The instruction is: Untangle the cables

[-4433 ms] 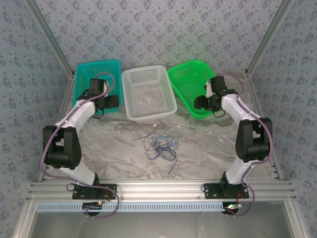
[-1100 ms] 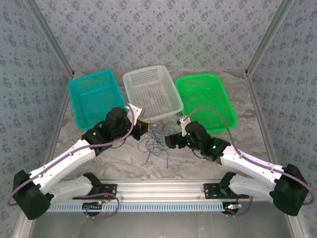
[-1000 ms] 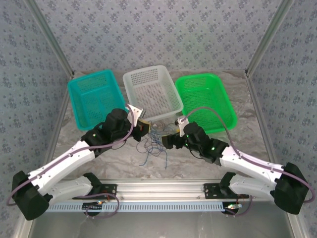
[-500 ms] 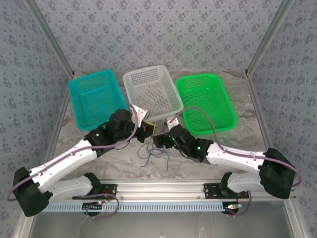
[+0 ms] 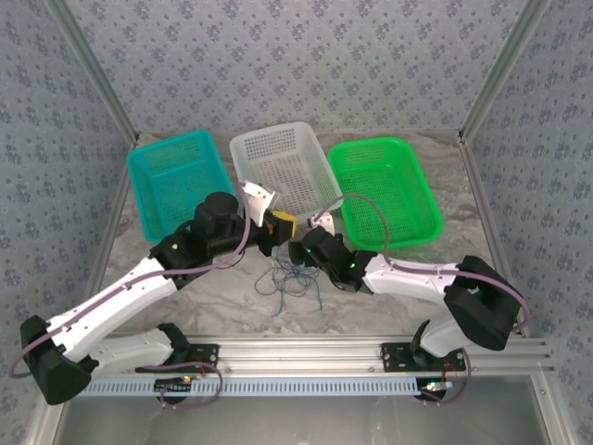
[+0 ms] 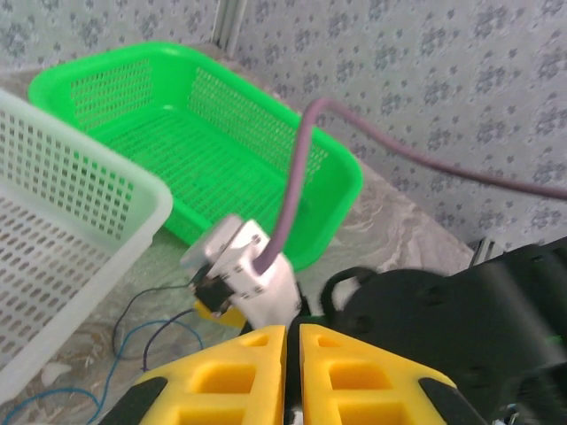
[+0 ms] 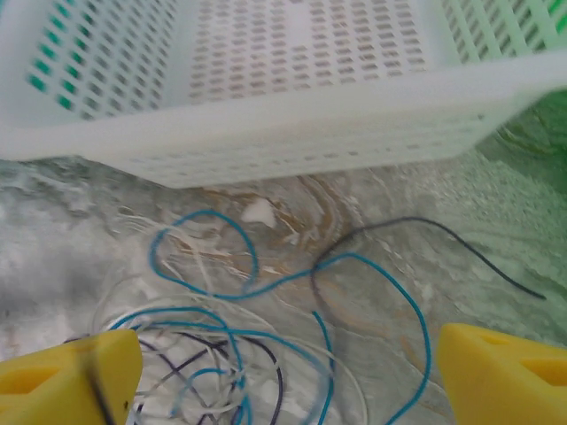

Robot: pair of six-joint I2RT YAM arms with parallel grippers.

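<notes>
The cables (image 5: 292, 278) lie in a loose tangle mid-tabletop (image 5: 213, 301), and from above their far loops are hidden beneath the right gripper (image 7: 283, 381), whose fingers are spread wide. Just beyond, the left gripper (image 6: 292, 359) has its yellow fingers pressed together with the tips cut off, before the white basket (image 5: 278, 167).

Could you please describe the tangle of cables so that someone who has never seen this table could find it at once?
On the marbled table, find the white basket between a teal basket and a green basket; the cables lie on the bare surface just in front of it. Unlike the thick mauve cables along the arms, they are thin loose loops in blue, dark and cream.
</notes>
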